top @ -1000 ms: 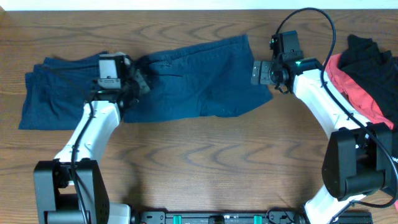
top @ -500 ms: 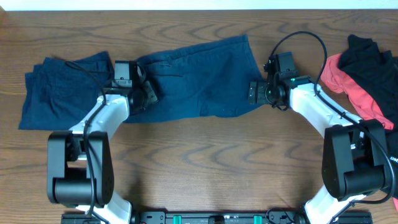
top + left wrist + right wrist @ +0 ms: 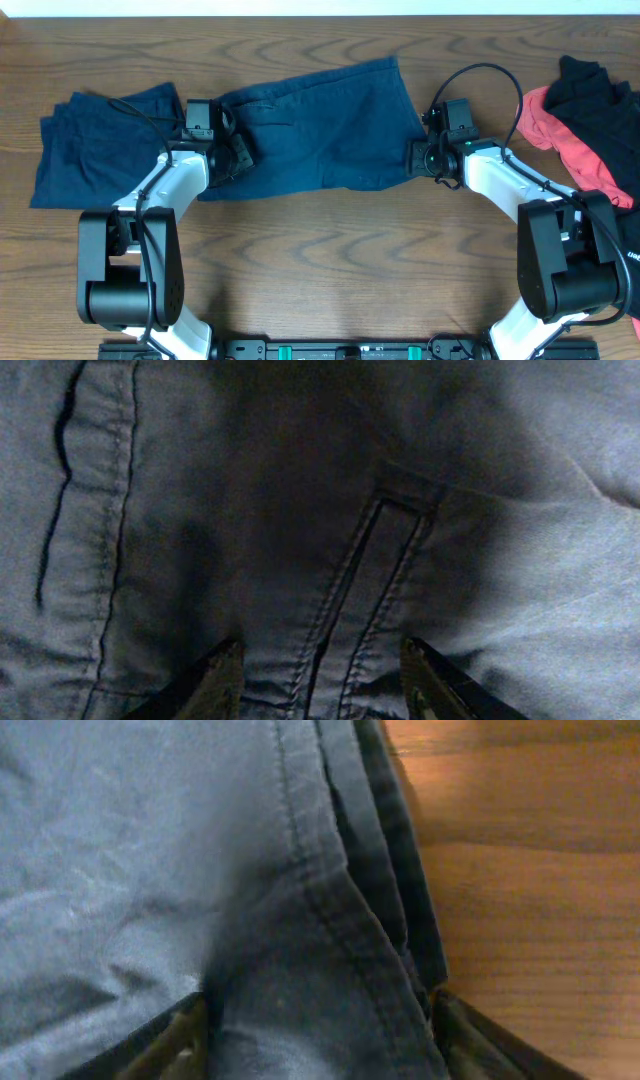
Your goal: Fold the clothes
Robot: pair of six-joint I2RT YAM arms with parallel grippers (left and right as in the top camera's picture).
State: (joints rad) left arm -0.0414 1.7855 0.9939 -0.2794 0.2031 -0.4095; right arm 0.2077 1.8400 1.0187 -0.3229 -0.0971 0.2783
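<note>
The dark navy shorts (image 3: 320, 130) lie spread across the back of the table, a separate folded navy garment at the far left (image 3: 90, 145). My left gripper (image 3: 236, 156) is down on their left end. In the left wrist view its jaws (image 3: 320, 665) are open and straddle a stitched belt loop (image 3: 385, 550). My right gripper (image 3: 417, 160) is at the right hem of the shorts. In the right wrist view its jaws (image 3: 320, 1020) are open, with the layered hem edge (image 3: 370, 910) between them. The black garment (image 3: 600, 100) and the coral-red garment (image 3: 560, 140) lie at the far right.
Bare wooden table (image 3: 330, 260) runs along the front, and shows beside the hem in the right wrist view (image 3: 530, 870). The black and coral-red pile sits close behind my right arm's elbow (image 3: 575, 205).
My left gripper moved down and slightly toward me onto the left end of the shorts, then stayed. My right gripper moved toward me along the right hem and settled over its edge.
</note>
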